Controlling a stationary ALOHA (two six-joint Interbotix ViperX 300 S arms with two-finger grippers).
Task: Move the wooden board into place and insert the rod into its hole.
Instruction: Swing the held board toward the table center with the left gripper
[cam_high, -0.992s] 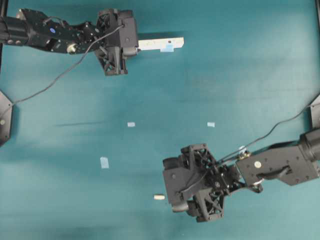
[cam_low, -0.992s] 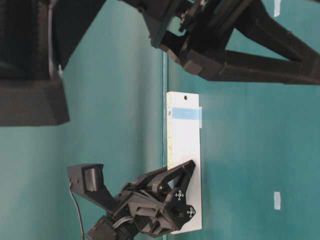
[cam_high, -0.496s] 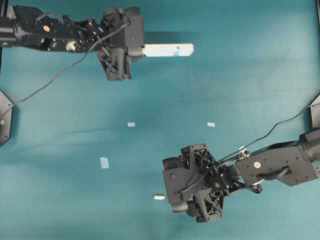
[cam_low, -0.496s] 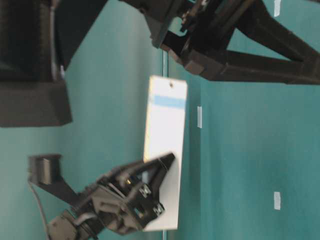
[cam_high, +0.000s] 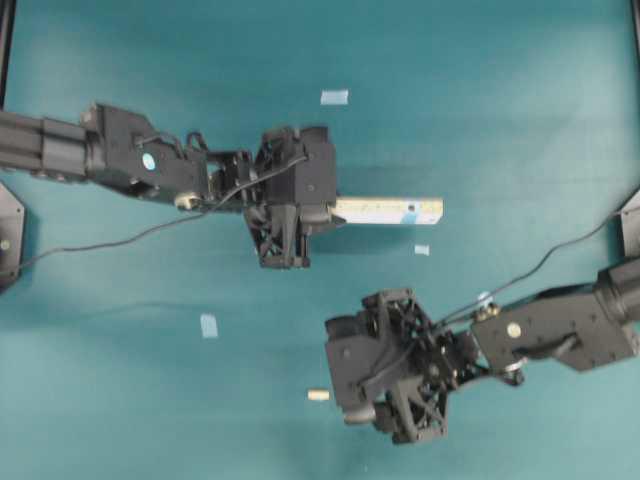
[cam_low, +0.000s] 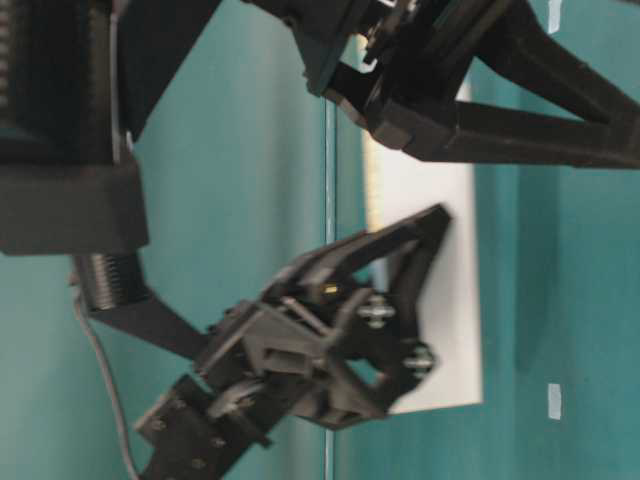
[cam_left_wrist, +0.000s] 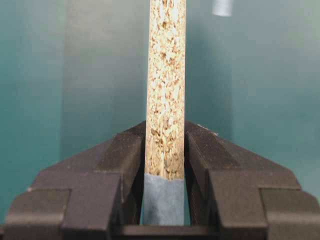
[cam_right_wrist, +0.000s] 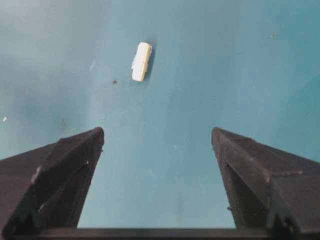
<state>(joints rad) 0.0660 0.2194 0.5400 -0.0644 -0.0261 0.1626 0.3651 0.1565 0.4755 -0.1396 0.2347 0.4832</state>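
Near the middle of the teal table (cam_high: 520, 130), I find the left gripper (cam_high: 318, 208) clamped on one end of the wooden board (cam_high: 390, 210), which extends from it toward the right of the overhead view. In the left wrist view the board (cam_left_wrist: 165, 90) stands on edge between the two fingers (cam_left_wrist: 125, 155), its speckled chipboard edge facing the camera and both pads pressed against its faces. The table-level view shows the board (cam_low: 440, 200) clear of the table surface. A light-blue tape patch (cam_high: 408, 216) sits near its free end.

The right gripper (cam_high: 345, 385) has its jaws spread wide with nothing between them; the right wrist view confirms bare table between the fingers (cam_right_wrist: 65, 165). The rod (cam_high: 318, 395) lies flat on the table just beside this gripper, ahead of the fingertips and not touching them (cam_right_wrist: 141, 61).

Loose tape squares (cam_high: 209, 325) lie scattered on the table.
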